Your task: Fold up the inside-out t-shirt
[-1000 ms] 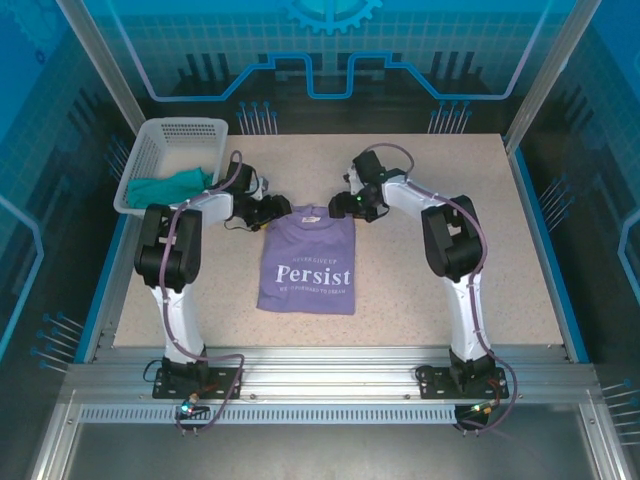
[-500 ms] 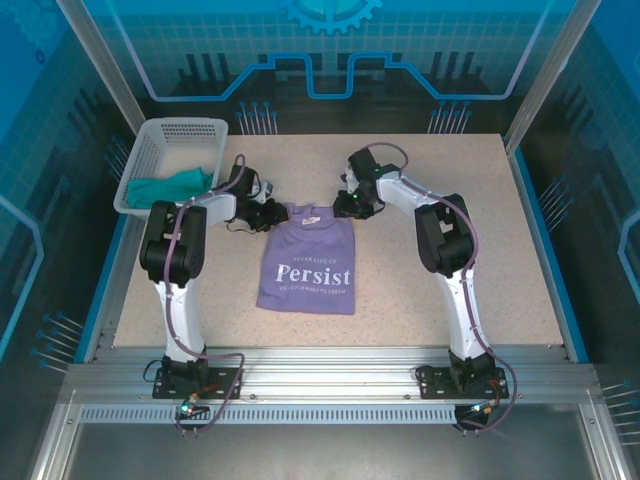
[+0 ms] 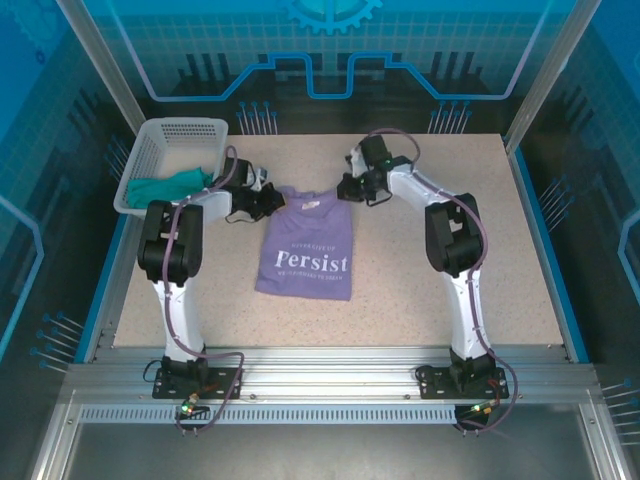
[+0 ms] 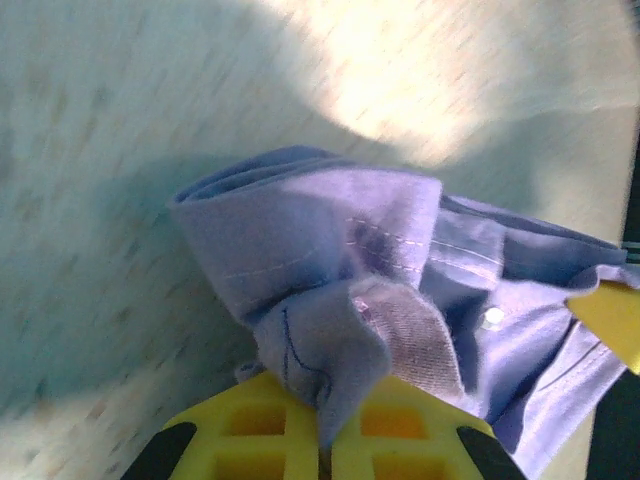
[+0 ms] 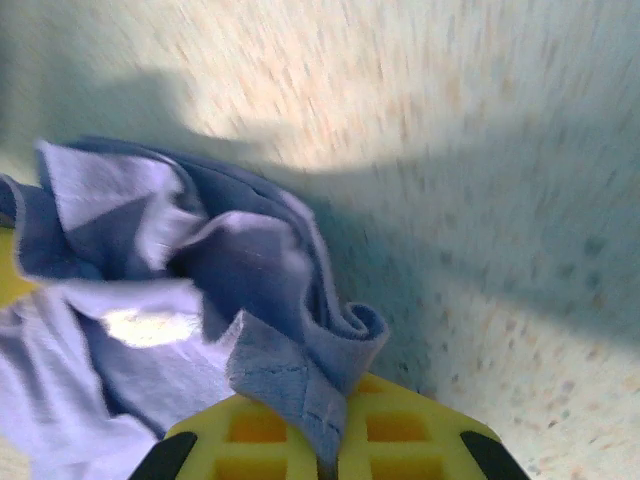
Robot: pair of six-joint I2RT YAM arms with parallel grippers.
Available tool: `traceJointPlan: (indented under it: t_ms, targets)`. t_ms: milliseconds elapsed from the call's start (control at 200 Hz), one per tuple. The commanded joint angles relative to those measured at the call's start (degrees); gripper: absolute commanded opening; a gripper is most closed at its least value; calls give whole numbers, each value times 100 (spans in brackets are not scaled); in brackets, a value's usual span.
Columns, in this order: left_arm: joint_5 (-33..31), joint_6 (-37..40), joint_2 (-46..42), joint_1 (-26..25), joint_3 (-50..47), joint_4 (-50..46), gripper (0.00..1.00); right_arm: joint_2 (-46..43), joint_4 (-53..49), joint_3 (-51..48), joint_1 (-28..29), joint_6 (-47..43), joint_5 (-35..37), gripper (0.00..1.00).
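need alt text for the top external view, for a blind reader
A lavender t-shirt printed "Persist" lies on a speckled table, its far shoulders pinched by the left gripper and right gripper. A white basket holding a teal garment sits at the table's far left.

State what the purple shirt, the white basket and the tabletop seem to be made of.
Shirt: soft matte knit cloth, likely cotton; it bunches in limp folds, with stitched hems in the wrist views. Basket: white moulded plastic, judging by its grid of holes. Tabletop: hard, matte, beige speckled surface, perhaps laminate or stone composite; cannot tell which.
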Motion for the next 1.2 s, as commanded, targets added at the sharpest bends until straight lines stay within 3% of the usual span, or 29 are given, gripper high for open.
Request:
traceJointPlan:
  t_ms: [0, 120, 230, 380, 615, 755, 870, 1035, 1196]
  targets:
    - [243, -410, -498, 59, 1078, 672, 0, -351, -38, 1322, -307, -120, -312, 0]
    - [306, -591, -638, 44, 1690, 771, 0, -432, -354, 2198, -395, -304, -358, 0]
    - [307, -633, -997, 1, 1371, 1181, 0, -795, -297, 1981, -393, -526, -444, 0]
    - [415, -798, -1447, -124, -101, 2363, 0, -1799, 585, -2, -301, -692, -625, 0]
    - [628, -1449, -2528, -320, -3195, 4251, 0, -3589, 1601, -3530, -9, -587, -940, 0]
    - [370, -1431, -3555, -795, -4683, 4107, 0, -4536, 1475, -5057, 247, -353, -753, 0]
    - [135, -1169, -4051, -1231, -4963, 3134, 0, -4798, 1166, -5546, 346, -216, -417, 0]
    - [-694, -528, -4262, -1254, -4862, 2123, 0, -4368, 999, -5194, 359, -281, -164, 0]
    - [-1104, -128, -3684, -1021, -4341, 1799, 1, -3341, 789, -4197, 408, -421, 24, 0]
